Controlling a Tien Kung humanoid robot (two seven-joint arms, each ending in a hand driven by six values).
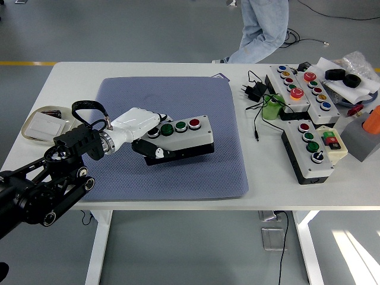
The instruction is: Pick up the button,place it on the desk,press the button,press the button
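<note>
**Box held over mat**

Left hand (144,126) has fingers clamped on the left end of the button box (181,138). Box sits tilted over the middle of the blue mat (196,172) on the desk (71,74); contact with the mat unclear. Person's legs (259,27) beyond the far edge.

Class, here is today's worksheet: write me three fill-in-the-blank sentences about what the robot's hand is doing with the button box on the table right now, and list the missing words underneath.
1. The left hand grips one end of the button box over the ____ mat.
2. The held box's button farthest from the hand is ____.
3. The two buttons beside that one are ____.

Missing words: blue; red; green
</note>
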